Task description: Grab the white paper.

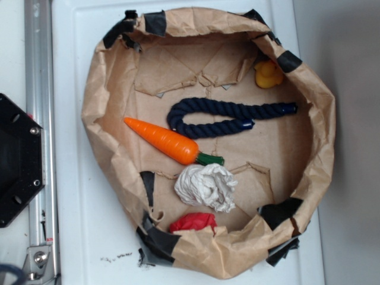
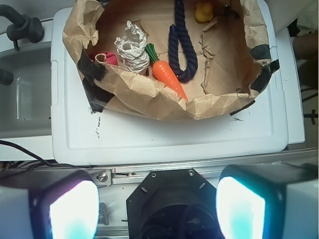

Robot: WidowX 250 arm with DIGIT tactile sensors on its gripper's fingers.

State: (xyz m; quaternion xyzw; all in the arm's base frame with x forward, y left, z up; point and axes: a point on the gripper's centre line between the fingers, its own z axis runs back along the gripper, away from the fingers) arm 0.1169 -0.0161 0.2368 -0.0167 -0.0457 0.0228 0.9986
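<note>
The white paper (image 1: 206,186) is a crumpled white wad lying inside the brown paper liner (image 1: 107,142), just below the carrot's green end and above the red wad (image 1: 193,222). In the wrist view the white paper (image 2: 132,48) sits at the upper left, far from my gripper (image 2: 157,209). My gripper is open and empty, with its two pads wide apart at the bottom of the wrist view, over the black robot base (image 2: 172,199). The gripper does not show in the exterior view.
An orange carrot (image 1: 163,140), a dark blue rope (image 1: 225,116) and a yellow duck (image 1: 268,74) also lie in the liner. The liner rests on a white tray (image 1: 77,225). A metal rail (image 1: 38,89) and the black base (image 1: 18,160) stand at the left.
</note>
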